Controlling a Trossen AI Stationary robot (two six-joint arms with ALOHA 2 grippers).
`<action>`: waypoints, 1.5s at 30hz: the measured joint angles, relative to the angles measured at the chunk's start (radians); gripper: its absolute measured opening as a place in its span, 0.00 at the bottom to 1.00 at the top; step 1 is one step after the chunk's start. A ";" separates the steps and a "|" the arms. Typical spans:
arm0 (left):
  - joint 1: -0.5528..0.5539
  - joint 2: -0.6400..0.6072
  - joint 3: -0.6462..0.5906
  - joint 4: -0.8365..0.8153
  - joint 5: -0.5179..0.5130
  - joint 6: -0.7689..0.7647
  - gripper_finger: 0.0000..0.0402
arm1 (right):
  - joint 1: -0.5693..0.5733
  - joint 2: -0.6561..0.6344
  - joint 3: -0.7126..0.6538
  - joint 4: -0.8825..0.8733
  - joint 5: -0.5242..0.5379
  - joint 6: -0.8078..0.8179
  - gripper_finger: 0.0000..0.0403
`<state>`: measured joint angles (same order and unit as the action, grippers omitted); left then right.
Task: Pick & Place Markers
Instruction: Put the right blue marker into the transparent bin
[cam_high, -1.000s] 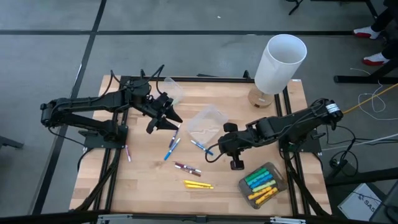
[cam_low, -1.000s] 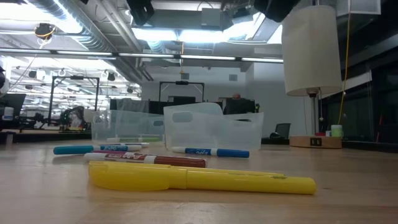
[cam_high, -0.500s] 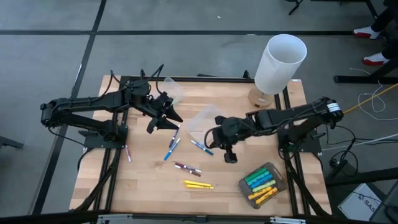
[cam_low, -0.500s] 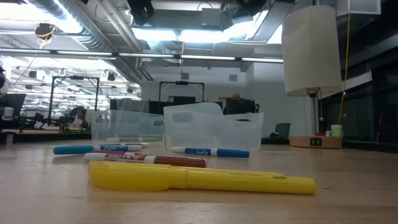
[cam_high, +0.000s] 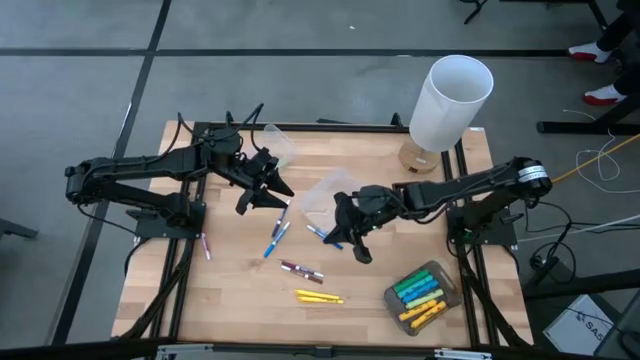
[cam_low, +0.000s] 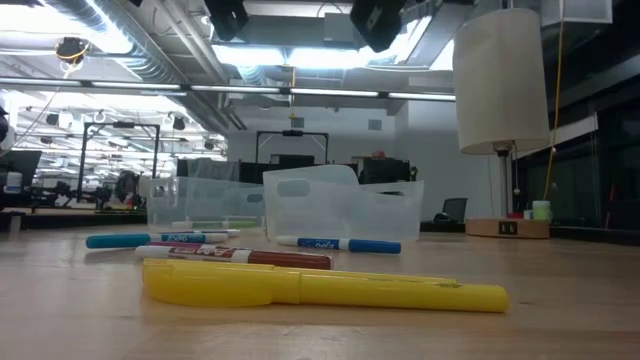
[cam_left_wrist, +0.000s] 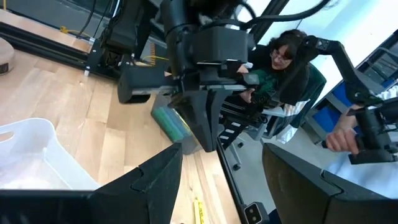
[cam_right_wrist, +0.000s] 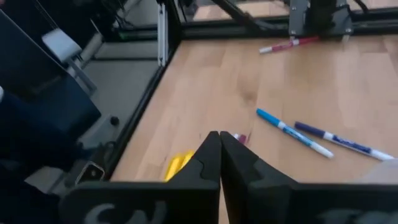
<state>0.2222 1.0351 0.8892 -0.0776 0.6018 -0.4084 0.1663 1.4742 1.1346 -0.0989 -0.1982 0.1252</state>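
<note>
Since the earlier frames the right arm has swung leftward across the wooden surface (cam_high: 240, 290), and its gripper (cam_high: 357, 245) now hangs above the middle of the surface, just beside a white marker with a blue cap (cam_high: 324, 236); the left arm has not shifted.

Nearest the front edge in the high view, a dark grey tray (cam_high: 421, 295) holds a bundle of yellow, green and light blue markers (cam_high: 417, 292) at the front right. Just left of it a pair of yellow markers (cam_high: 319, 296) lies flat on the surface, seen close up in the low view (cam_low: 320, 284). Behind those lies a maroon marker with a white barrel (cam_high: 301, 270), and a small purple marker (cam_high: 206, 245) sits alone near the left frame rail.

Farther back, two blue-capped white markers (cam_high: 277, 236) lie side by side at mid-surface. In the right wrist view the right gripper's fingers (cam_right_wrist: 205, 163) are pressed together with nothing between them, pointing down over the wood, with blue markers (cam_right_wrist: 293, 133) lying beyond.

Behind that stands an empty clear plastic tub (cam_high: 327, 195), and a second clear tub (cam_high: 279, 143) sits near the back left. The left gripper (cam_high: 262, 192) hovers between these tubs; in the left wrist view its fingers (cam_left_wrist: 149, 180) are spread apart and empty.

At the back right corner a tall white cylinder (cam_high: 450, 100) stands on a round wooden base (cam_high: 418, 157).
</note>
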 joint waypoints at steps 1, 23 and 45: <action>0.000 0.000 0.000 0.000 0.000 0.000 0.54 | 0.000 0.000 -0.015 0.025 -0.006 0.008 0.00; 0.000 0.000 0.000 0.000 -0.052 -0.018 0.54 | 0.077 -0.057 -0.171 -0.004 0.174 0.246 0.00; 0.000 0.000 0.000 -0.001 -0.059 -0.018 0.54 | 0.256 0.035 -0.169 -0.071 0.523 0.397 0.00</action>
<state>0.2222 1.0351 0.8890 -0.0782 0.5426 -0.4267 0.4225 1.5094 0.9653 -0.1699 0.3251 0.5221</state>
